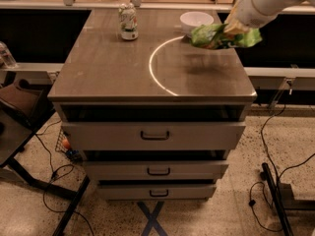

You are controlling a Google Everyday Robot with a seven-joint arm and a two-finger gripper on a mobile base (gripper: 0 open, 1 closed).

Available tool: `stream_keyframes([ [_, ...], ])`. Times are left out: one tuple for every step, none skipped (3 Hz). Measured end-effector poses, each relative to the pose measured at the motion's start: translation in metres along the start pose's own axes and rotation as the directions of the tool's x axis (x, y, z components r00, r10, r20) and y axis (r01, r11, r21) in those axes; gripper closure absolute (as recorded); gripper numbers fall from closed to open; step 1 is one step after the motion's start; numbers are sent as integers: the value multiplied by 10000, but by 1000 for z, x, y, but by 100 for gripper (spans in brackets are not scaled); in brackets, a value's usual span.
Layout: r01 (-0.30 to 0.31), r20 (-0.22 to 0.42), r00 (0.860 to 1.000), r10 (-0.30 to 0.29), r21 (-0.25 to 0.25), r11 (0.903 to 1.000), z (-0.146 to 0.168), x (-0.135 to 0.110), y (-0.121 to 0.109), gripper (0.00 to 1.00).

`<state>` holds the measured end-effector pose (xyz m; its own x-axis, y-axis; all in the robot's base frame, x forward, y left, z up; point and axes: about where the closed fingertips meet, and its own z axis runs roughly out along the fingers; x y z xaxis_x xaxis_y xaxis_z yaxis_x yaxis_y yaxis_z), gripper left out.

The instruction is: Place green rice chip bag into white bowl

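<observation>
The green rice chip bag point(224, 37) is light green with reddish print and hangs in the air above the right side of the cabinet top, casting a shadow below it. My gripper point(231, 28) comes in from the upper right on a white arm and is shut on the bag's top. The white bowl point(196, 21) stands on the cabinet top at the back, just left of and behind the bag, partly hidden by it at its right edge.
A green-and-white drink can point(128, 22) stands upright at the back left of the grey cabinet top point(113, 68). A bright arc of reflected light crosses the top. Several drawers with handles lie below. Cables and a stand sit on the floor to the right.
</observation>
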<state>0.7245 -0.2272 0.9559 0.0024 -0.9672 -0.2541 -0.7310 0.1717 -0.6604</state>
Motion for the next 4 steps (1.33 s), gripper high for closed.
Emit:
stream_keyframes([
  [272,-695,9973,-247,353,9990,-36,9,-35,100],
  [469,-1006,9941,-411,561,9973,-42,9,-67,100],
  [507,-1112,9928,-435,635,9967,-27,2,-92,100],
  [351,-999,9947,-248,1037,9940,-14,-12,-114,100],
])
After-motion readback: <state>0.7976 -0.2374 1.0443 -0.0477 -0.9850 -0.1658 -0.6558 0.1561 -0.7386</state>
